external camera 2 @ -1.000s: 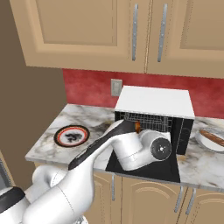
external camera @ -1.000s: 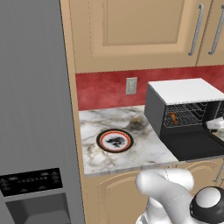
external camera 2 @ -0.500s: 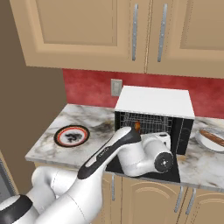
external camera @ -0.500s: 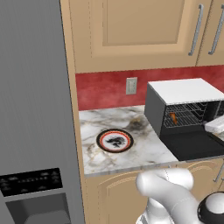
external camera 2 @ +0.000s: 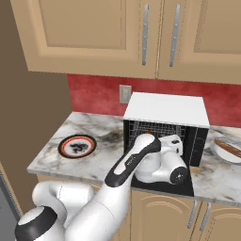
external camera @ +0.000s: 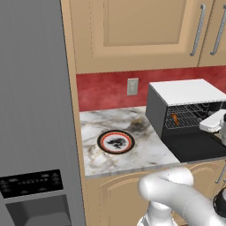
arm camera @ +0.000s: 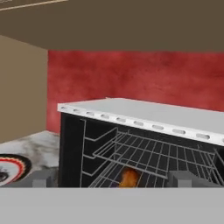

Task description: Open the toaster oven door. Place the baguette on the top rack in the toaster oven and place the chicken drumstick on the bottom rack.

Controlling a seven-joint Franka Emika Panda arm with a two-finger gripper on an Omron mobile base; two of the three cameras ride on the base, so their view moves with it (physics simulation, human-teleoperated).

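The toaster oven (external camera 2: 164, 109) stands on the counter with its door (external camera: 194, 148) folded down flat in front. My gripper (arm camera: 111, 179) hangs open and empty just outside the mouth, level with the racks, its hand (external camera 2: 172, 141) above the lowered door. The top rack (arm camera: 148, 151) is bare. Beneath it, low in the cavity, lies the chicken drumstick (arm camera: 129, 177), seen also through the opening as an orange lump (external camera: 175, 118). The baguette (external camera 2: 228, 148) rests on a plate to the right of the oven.
A red-rimmed plate (external camera: 116, 142) sits on the marble counter (external camera: 145, 154) left of the oven. The grey fridge (external camera: 35, 110) walls off the left side. Wall cabinets (external camera 2: 141, 33) hang above, and a red backsplash with an outlet (external camera: 132, 86) runs behind.
The hand has lifted a little and edged forward toward the oven mouth. The jaws stay open, and the drumstick and baguette have not moved.
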